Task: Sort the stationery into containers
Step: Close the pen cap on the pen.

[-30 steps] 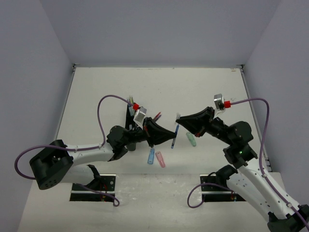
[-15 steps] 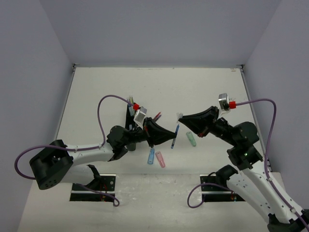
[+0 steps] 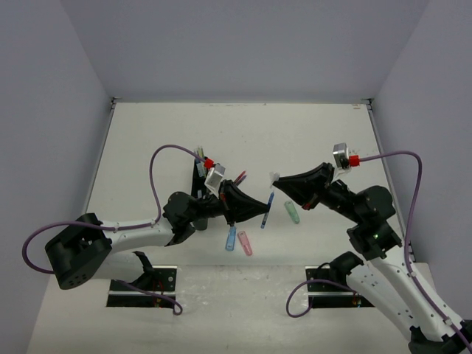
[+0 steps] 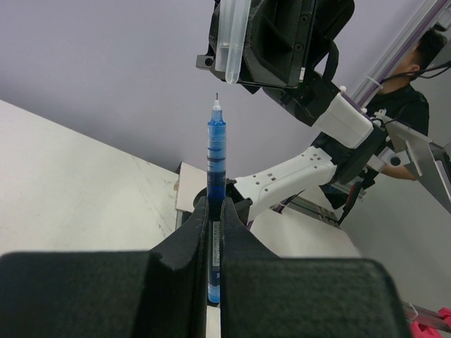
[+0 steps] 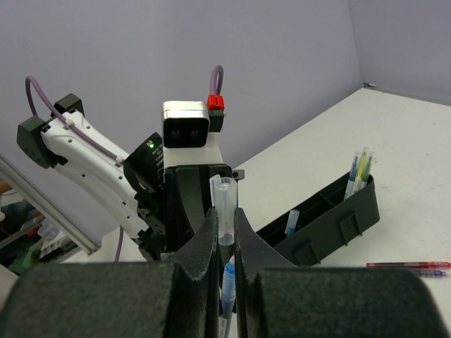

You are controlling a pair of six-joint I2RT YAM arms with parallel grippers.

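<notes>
Pen (image 4: 215, 176), blue, nib bare: capping step, judged to come before sorting.
Held off the desk (image 3: 295, 133), left jaws clamped on its barrel. Right jaws clamped on clear cap (image 4: 232, 35), mouth near nib, not touching. Next: align cap, push on, then to black organiser (image 5: 331, 225).

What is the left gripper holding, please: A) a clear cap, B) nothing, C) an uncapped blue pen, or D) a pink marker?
C: in the left wrist view the left gripper is shut on a blue pen, bare tip up; the right gripper holds the clear cap.
</notes>
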